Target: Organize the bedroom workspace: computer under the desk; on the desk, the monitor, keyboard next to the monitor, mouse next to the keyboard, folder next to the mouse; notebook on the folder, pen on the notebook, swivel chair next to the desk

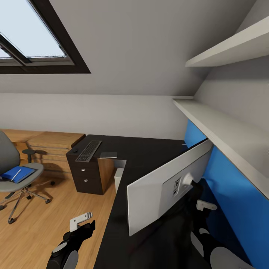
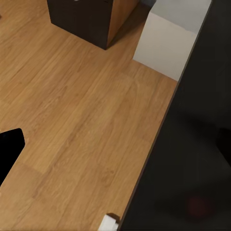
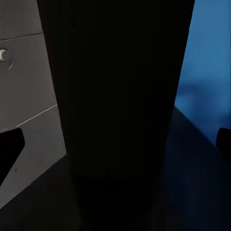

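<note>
Standing just beside the right tool (grip unclear), the monitor tilts.

The monitor shows its grey back, so its screen is hidden. Its stand is a dark shape in the right wrist view, too dark to make out. The right gripper sits behind the monitor, and its fingers are too hidden to tell if they are apart. The swivel chair is cut off by the picture's edge. The pen on the folder is only a thin line. The computer peeks out from under the desk. The mouse is a tiny dark dot.
</note>
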